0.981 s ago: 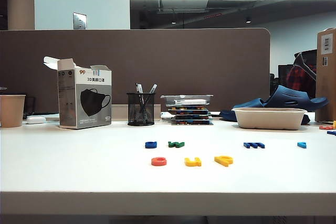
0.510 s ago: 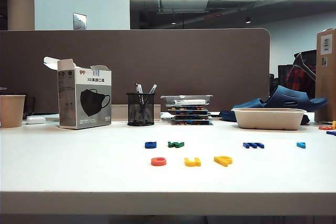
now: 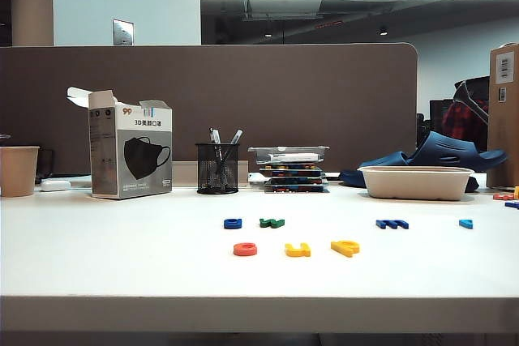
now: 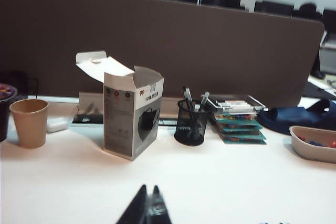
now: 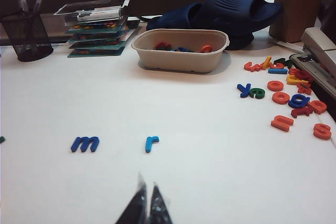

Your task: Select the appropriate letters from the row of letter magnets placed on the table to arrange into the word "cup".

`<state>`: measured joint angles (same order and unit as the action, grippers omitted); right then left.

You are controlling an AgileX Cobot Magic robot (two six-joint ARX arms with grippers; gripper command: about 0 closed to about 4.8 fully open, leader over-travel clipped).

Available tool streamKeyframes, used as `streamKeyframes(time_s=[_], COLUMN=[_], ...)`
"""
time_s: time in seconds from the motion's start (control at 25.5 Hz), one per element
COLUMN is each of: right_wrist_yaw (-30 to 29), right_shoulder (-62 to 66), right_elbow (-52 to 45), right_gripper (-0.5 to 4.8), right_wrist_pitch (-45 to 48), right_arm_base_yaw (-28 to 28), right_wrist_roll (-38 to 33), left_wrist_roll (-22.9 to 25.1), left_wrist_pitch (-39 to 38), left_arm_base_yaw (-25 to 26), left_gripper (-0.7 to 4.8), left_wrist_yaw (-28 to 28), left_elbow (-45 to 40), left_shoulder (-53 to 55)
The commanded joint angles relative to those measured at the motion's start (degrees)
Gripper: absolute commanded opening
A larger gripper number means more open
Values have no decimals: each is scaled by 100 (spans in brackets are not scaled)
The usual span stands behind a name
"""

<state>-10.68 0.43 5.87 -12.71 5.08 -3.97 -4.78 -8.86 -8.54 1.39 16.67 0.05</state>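
On the white table (image 3: 122, 265) a red-orange "c" (image 3: 245, 249), a yellow "u" (image 3: 298, 249) and a yellow "p" (image 3: 345, 247) lie side by side in a front line. Behind them rest a blue letter (image 3: 233, 223), a green letter (image 3: 272, 222), a dark blue "m" (image 3: 392, 224) (image 5: 85, 144) and a light blue "r" (image 3: 465, 223) (image 5: 151, 143). Neither arm shows in the exterior view. My left gripper (image 4: 149, 188) is shut and empty, looking level across the table. My right gripper (image 5: 147, 184) is also shut and empty, well back from the "m" and "r".
At the back stand a paper cup (image 3: 18, 170), an open mask box (image 3: 130, 154), a mesh pen holder (image 3: 217, 168), stacked trays (image 3: 290, 168) and a beige bowl (image 3: 417, 182) with letters inside. Loose letters (image 5: 286, 90) lie scattered to the right, beside a stapler (image 5: 320, 53). Dark blue slippers (image 5: 226, 6) sit behind the bowl.
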Motion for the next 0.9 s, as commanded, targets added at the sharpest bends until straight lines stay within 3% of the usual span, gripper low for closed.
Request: streamKeyframes(time_s=[0.04,0.27,0.9], right_wrist_yaw=[55,70,9], right_shoulder=[-57,-57,-57], right_elbow=[-225,-586,-584], right_gripper=[12,12,13], right_wrist_pitch=[496,824,824], right_arm_base_yaw=[2,0,7], right_wrist_roll=[17,20,98], left_wrist_roll=[-15,-7,0], left_wrist_pitch=[905,1827,1703], left_arm_base_yaw=[2,-2,0], left_gripper=[-5,-5,-5], left_wrist_yaw=[39,131,138], left_elbow=[-595,-1576,-1615], left_shoulder=[2,2,2])
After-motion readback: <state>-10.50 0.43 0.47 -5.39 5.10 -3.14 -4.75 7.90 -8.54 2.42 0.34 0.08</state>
